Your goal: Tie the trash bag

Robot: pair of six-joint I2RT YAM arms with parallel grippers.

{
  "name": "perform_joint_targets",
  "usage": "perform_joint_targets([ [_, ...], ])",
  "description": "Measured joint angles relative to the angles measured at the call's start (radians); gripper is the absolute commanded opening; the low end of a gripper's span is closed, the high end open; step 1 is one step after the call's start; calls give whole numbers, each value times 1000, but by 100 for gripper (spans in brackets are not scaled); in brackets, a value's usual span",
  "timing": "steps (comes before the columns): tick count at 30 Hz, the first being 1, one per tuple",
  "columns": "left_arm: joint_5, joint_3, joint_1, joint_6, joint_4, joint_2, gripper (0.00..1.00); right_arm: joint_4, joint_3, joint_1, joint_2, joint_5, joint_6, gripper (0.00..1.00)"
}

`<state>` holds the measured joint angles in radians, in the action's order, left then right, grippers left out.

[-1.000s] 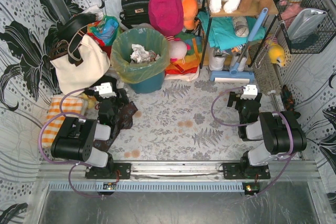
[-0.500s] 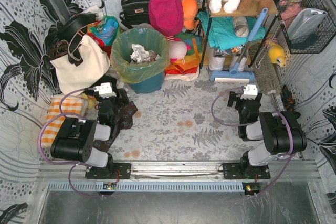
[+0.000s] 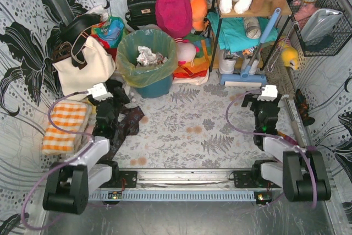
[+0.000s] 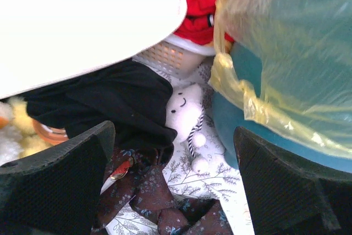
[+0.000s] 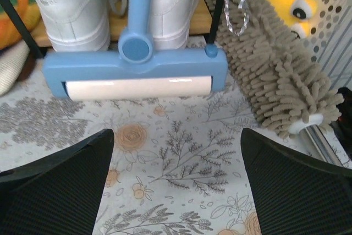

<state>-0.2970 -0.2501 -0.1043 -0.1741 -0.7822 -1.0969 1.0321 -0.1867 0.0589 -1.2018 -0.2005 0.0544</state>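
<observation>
The trash bag [image 3: 129,61] is thin yellow-green plastic lining a teal bin [image 3: 155,85] at the back centre-left, its mouth open and folded over the rim. Crumpled white paper [image 3: 147,56] lies inside. In the left wrist view the bag [image 4: 286,48] hangs over the bin's teal wall [image 4: 242,130] at the right. My left gripper [image 3: 116,93] is open and empty, raised above the floor just left of the bin [image 4: 173,155]. My right gripper [image 3: 257,102] is open and empty over the floral floor at the right [image 5: 176,155], far from the bag.
A cream tote [image 3: 82,67] and black cloth [image 4: 104,103] sit left of the bin, with a small white plush [image 4: 184,108] and dark floral fabric [image 4: 159,196] on the floor. A blue roller [image 5: 135,72], grey duster [image 5: 275,81] and white shoes [image 5: 71,9] lie ahead of the right gripper.
Both arms have raised their grippers a little. The left gripper is still near the bin's left side; the right gripper is still near the blue roller.
</observation>
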Motion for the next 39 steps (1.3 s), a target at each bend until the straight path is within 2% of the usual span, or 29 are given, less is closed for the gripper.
perform_joint_targets([
  [7,-92,-104,0,-111,386,253,98,-365,-135,-1,217,57,-74,97],
  [11,-98,-247,0,-166,620,297,98,-608,-288,-1,267,111,-163,97],
  [16,-77,-462,-1,-160,887,301,98,-847,-483,-2,255,194,-315,97],
  [18,-73,-501,-1,-148,951,306,98,-912,-552,-2,229,236,-377,97],
  [22,-53,-486,-1,-121,1044,333,98,-1032,-702,16,138,304,-491,97],
  [29,-45,-479,-1,-107,1135,365,98,-1183,-991,202,-26,316,-571,97],
  [34,-33,-486,0,-137,1213,372,98,-1219,-1192,289,-174,348,-613,99],
  [39,21,-486,-1,-189,1294,412,98,-1299,-1365,381,-321,344,-661,86],
])
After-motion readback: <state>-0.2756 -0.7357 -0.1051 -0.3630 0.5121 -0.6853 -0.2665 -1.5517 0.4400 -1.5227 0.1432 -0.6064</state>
